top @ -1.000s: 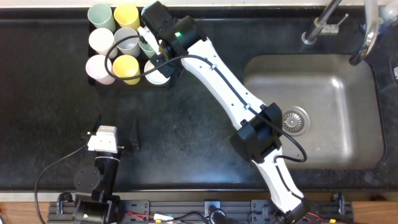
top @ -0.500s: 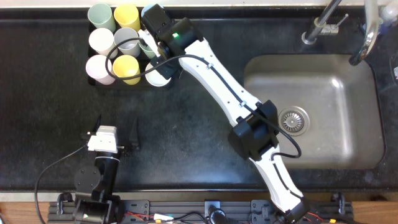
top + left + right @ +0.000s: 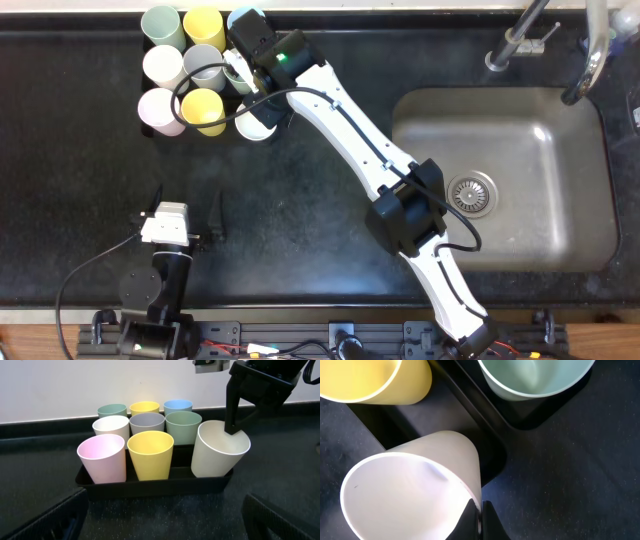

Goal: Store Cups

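Nine plastic cups are grouped at a black tray [image 3: 150, 487] on a dark counter [image 3: 300, 190], in three rows of three. One of them, a cream cup [image 3: 220, 450], is pinched by its rim between the closed fingers of the right hand [image 3: 480, 517], with one finger inside the mouth and the other outside. This cup is tilted, its empty mouth leaning away from the other cups. Its base is at the tray corner beneath the hand; whether it is fully seated cannot be told.

Just beside the hand, in the same row, a yellow cup [image 3: 150, 452] is stood upright, and a pink cup [image 3: 101, 457] is placed beyond it. Next to the hand on the wall side, a green cup [image 3: 183, 425] is set, followed along that row by a grey cup [image 3: 147, 422] and a white cup [image 3: 111, 426]. Farthest from the hand, against the wall [image 3: 75, 380], a blue cup [image 3: 178, 406], a second yellow cup [image 3: 145, 407] and a second green cup [image 3: 112, 410] are lined up.

The left hand [image 3: 186, 210] is held low over the counter, well apart from the right hand and the tray, with its fingers spread wide around nothing. A steel sink [image 3: 560, 200] is set into the counter, well away from the right hand on the side opposite the tray.
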`<action>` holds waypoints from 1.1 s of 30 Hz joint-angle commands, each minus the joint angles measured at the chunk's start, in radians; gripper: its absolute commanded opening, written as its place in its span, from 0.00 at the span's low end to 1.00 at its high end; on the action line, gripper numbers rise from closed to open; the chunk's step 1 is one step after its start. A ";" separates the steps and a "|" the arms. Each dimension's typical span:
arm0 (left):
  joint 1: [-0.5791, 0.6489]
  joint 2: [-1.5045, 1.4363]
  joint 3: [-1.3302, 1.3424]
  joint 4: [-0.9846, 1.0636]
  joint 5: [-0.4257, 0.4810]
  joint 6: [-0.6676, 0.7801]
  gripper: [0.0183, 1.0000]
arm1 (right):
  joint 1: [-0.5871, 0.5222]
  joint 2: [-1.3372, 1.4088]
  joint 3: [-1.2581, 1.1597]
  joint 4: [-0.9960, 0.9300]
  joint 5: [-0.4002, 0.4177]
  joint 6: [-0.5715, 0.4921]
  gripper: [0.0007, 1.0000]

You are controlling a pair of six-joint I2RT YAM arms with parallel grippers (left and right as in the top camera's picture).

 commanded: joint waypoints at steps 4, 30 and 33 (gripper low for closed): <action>0.005 -0.009 -0.002 -0.002 0.010 0.015 1.00 | -0.002 0.029 -0.004 -0.003 -0.001 -0.004 0.04; 0.005 -0.009 -0.002 -0.002 0.010 0.015 1.00 | -0.005 0.010 -0.002 0.061 0.051 -0.007 1.00; 0.005 -0.009 -0.002 -0.002 0.010 0.015 1.00 | -0.013 -0.014 0.006 0.094 0.113 -0.006 1.00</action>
